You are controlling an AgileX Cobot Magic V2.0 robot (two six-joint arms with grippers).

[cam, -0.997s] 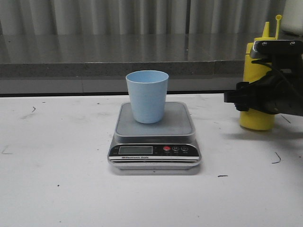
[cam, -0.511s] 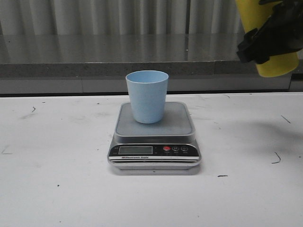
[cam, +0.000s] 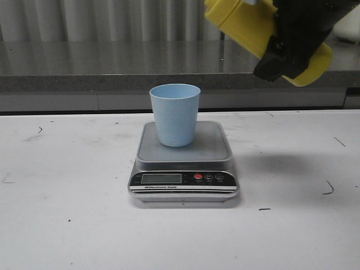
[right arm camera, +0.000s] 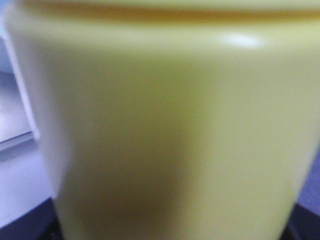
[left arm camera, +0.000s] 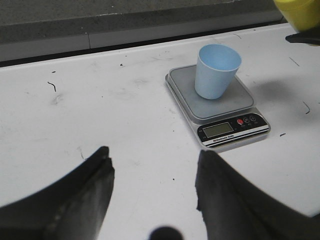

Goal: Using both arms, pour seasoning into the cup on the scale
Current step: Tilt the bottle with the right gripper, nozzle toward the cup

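The pale blue cup stands upright on the silver scale at the table's middle; both also show in the left wrist view, the cup on the scale. My right gripper is shut on the yellow seasoning bottle, held high above and right of the cup, tilted with its top end up-left and its nozzle out of view. The bottle fills the right wrist view. My left gripper is open and empty, high over the table left of and nearer than the scale.
A grey stone ledge runs along the back behind the white table. The table carries small dark scuff marks.
My right gripper lifted the bottle off the table at the right, raised it and carried it left toward the cup, tilting it over. The cup and scale have not moved.
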